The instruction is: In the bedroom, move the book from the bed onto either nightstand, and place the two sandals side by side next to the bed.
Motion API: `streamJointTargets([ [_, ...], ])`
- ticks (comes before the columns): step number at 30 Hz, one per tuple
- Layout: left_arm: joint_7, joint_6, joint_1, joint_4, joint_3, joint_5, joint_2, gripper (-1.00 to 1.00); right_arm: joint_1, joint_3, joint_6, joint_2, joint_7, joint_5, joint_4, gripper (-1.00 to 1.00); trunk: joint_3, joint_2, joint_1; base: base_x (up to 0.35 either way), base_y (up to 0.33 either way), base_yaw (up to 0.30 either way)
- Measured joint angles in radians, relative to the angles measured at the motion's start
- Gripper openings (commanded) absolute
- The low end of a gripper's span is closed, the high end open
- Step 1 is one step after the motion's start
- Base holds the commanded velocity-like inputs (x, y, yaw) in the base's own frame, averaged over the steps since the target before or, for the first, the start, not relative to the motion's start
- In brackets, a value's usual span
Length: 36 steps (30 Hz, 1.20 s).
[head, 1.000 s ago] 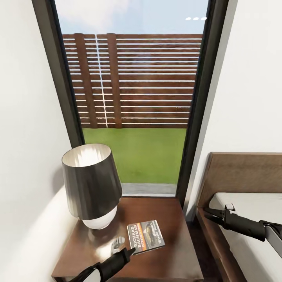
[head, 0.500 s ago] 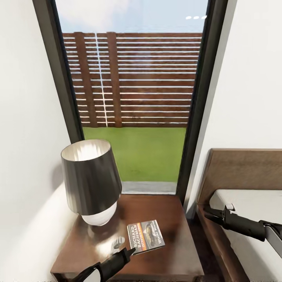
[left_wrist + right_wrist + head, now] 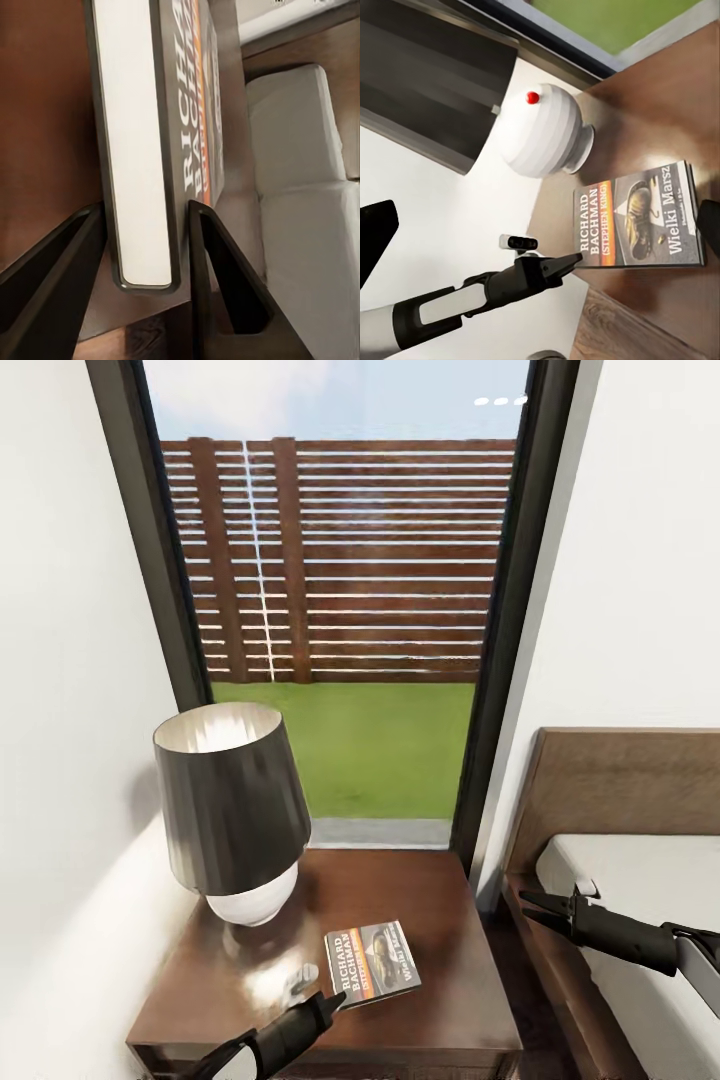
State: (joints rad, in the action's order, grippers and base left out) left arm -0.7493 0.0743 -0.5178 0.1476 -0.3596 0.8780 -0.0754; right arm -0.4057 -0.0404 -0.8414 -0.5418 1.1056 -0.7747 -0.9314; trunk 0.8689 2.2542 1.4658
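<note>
One book (image 3: 371, 964) is lying flat on the nightstand (image 3: 440, 900) surface beside the lamp (image 3: 232, 810), the left claw (image 3: 330, 1000) spreading open around its near edge, while the right claw (image 3: 530, 903) is hovering open over the bed (image 3: 640, 880).

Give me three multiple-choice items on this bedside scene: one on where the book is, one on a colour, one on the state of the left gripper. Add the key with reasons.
1. Where is the book?
A. on the bed
B. on the nightstand
C. on the floor

2. What colour is the lamp's shade?
A. dark grey
B. bright red
C. yellow

3. How is the left gripper set?
A. shut tight on the lamp
B. open, fingers either side of the book's edge
C. holding a sandal

Key:
1 B, the book lies flat on the nightstand, near the lamp.
2 A, the shade is dark grey over a white base.
3 B, the left wrist view shows gaps between both fingers and the book.
</note>
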Motion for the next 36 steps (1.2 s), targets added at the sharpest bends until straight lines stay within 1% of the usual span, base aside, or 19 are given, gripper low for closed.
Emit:
streamJointTargets([
  [1, -0.002, 0.001, 0.0, 0.001, 0.003, 0.002, 0.0, -1.0, 0.0, 0.0, 0.0, 0.0, 0.0, 0.0, 0.0, 1.0, 0.003, 0.007, 0.004, 0.0, 0.0, 0.0],
  [7, -0.002, 0.001, 0.0, 0.001, 0.003, 0.002, 0.0, -1.0, 0.0, 0.0, 0.0, 0.001, 0.0, 0.0, 0.0, 1.0, 0.003, 0.007, 0.004, 0.0, 0.0, 0.0],
  [14, -0.038, 0.001, 0.0, 0.001, 0.023, 0.006, 0.0, -1.0, 0.0, 0.0, 0.0, 0.001, 0.001, 0.0, 0.0, 1.0, 0.025, 0.056, 0.031, 0.0, 0.0, 0.0],
  [36, -0.039, -0.003, 0.0, 0.001, 0.021, 0.005, 0.0, -1.0, 0.0, 0.0, 0.0, 0.001, 0.0, 0.0, 0.001, 1.0, 0.025, 0.056, 0.031, 0.0, 0.0, 0.0],
])
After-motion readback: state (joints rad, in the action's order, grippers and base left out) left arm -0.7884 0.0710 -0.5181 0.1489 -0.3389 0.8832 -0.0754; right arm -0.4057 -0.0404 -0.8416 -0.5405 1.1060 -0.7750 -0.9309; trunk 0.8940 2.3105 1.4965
